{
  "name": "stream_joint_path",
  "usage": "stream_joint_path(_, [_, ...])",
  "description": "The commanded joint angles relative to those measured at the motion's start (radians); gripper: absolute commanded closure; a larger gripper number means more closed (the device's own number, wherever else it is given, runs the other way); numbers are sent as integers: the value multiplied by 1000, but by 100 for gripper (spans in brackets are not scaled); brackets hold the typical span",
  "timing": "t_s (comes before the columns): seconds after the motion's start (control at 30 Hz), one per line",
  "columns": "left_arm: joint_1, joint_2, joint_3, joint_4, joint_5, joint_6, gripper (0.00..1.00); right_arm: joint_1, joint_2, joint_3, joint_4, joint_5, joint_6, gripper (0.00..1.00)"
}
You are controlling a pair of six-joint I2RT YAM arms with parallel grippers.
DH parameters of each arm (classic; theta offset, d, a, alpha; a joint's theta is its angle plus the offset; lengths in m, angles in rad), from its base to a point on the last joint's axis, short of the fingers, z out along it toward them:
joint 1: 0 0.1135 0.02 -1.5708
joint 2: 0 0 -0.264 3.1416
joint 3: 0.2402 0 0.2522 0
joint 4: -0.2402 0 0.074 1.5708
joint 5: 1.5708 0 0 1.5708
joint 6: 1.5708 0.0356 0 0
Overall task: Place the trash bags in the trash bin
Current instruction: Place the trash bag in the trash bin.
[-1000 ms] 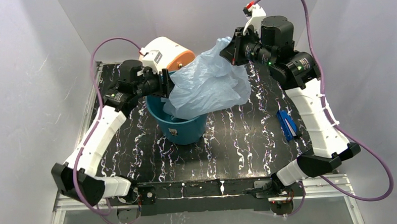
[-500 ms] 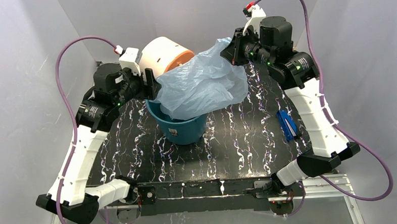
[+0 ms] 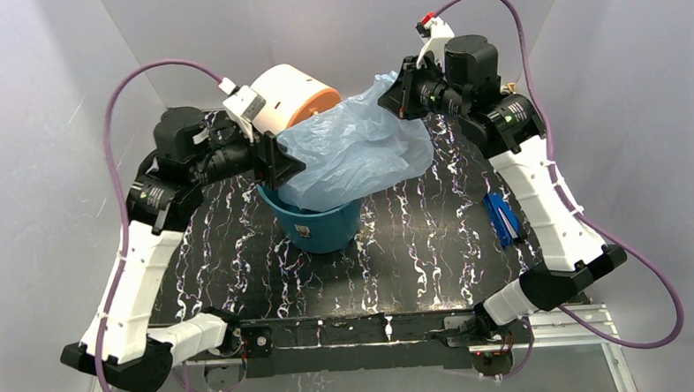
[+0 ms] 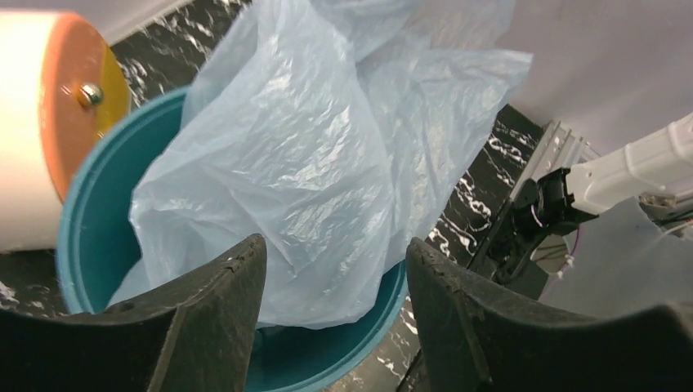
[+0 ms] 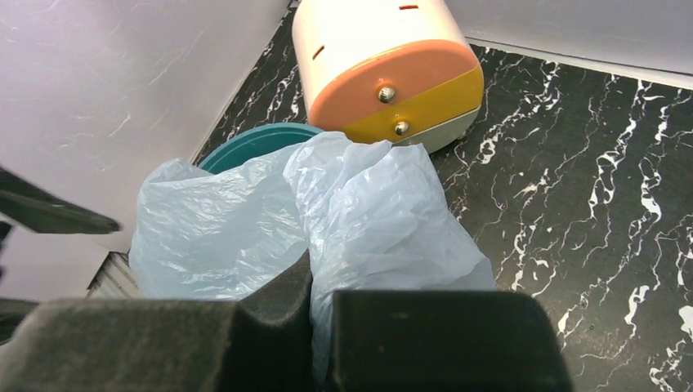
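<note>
A pale blue plastic bag (image 3: 359, 151) hangs half in and half out of a teal bin (image 3: 323, 228) on the black marbled table (image 3: 417, 255). Its lower end is tucked inside the rim, and the rest billows above and over the bin's far-right edge. The right gripper (image 3: 394, 95), raised at the back of the table, has its fingers pressed together on the bag's top fold, so the bag's long axis slants from that high far-right corner down and leftward into the bin. The left gripper (image 3: 291, 170) hovers at the bin's far-left rim with its fingers spread apart and holding nothing, and the crinkled plastic lies directly ahead of them. This left arm is the nearer of the two to the bin's mouth and looks better placed to press the bulk downward. The likely next step is to lower or release the held corner so the loose upper half settles inside rather than spilling over the right rim. Room is tight behind, where a cream and orange drum-shaped box (image 3: 286, 93) sits just beyond the bin and close to the left gripper. The table lies open to the near side and the right, apart from a small blue flat object (image 3: 501, 217) well clear of the bin.
</note>
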Motion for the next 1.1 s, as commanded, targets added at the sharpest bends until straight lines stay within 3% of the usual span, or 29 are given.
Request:
stream_joint_path(0.0, [2,54,-75,-17,40,26,45,-3,-41,6,97,-62,12,90])
stream_joint_path(0.13, [2,90,-158,80,-21,-44,75,-4,-13,130,54,-104,-23,90])
stream_joint_path(0.27, [1,82,-224,166,-81,-93,87,-4,-14,156,90,-204,-6,90])
stream_joint_path(0.33, [1,89,-248,181,-68,-113,88,-4,-19,138,138,-289,20,90])
stream_joint_path(0.4, [-2,87,-261,184,-44,-118,83,-4,-29,102,195,-343,55,90])
stream_joint_path(0.53, [-2,-2,-264,178,-143,-104,69,-3,-28,61,224,-342,86,90])
stream_joint_path(0.63, [-2,-39,-196,133,-145,-66,49,-4,-19,48,207,-309,88,90])
stream_joint_path(0.83, [-2,-72,-66,-33,-233,108,33,-4,-8,55,175,-278,76,90])
stream_joint_path(0.93, [-2,-54,-60,7,-153,83,30,-4,-12,34,213,-328,97,90])
stream_joint_path(0.97, [-2,-45,-63,32,-131,71,22,-3,-15,24,234,-355,109,90])
stream_joint_path(1.07, [-2,-23,-75,116,-119,22,23,-3,-23,-18,292,-445,146,90])
